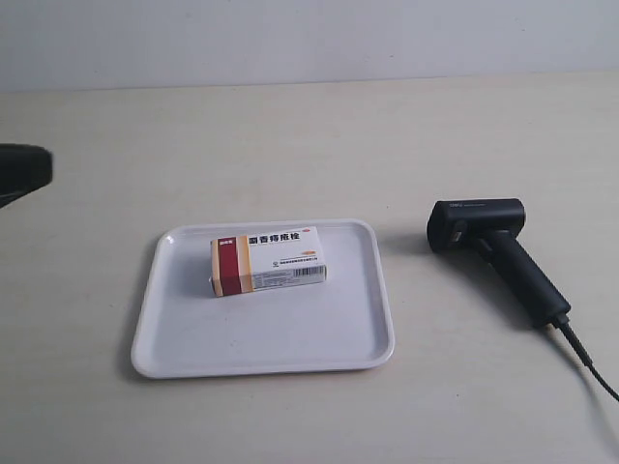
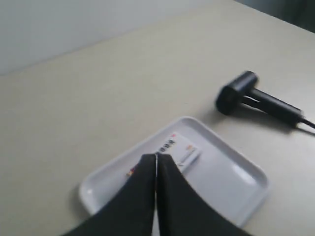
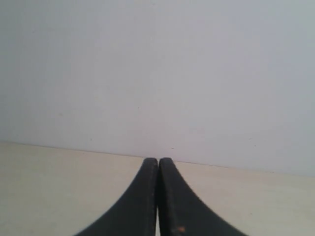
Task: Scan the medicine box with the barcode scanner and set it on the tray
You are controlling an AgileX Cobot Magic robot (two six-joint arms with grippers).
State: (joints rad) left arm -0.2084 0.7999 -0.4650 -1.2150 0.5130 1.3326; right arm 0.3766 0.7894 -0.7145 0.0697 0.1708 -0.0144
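Note:
The white medicine box (image 1: 267, 261) with its dark red and orange band lies flat inside the white tray (image 1: 184, 343), toward the tray's far side; the barcode faces the near side. In the left wrist view the medicine box (image 2: 183, 150) and the tray (image 2: 231, 182) lie beyond my left gripper (image 2: 156, 157), which is shut and empty, well above them. The black barcode scanner (image 1: 493, 246) lies on the table right of the tray, cable trailing to the lower right; the scanner (image 2: 256, 96) also shows in the left wrist view. My right gripper (image 3: 158, 161) is shut, empty, facing the wall.
A dark arm part (image 1: 21, 172) pokes in at the exterior view's left edge, far from the tray. The scanner cable (image 1: 592, 360) runs off the lower right. A pale wall (image 1: 309, 39) stands behind the beige table (image 1: 290, 145).

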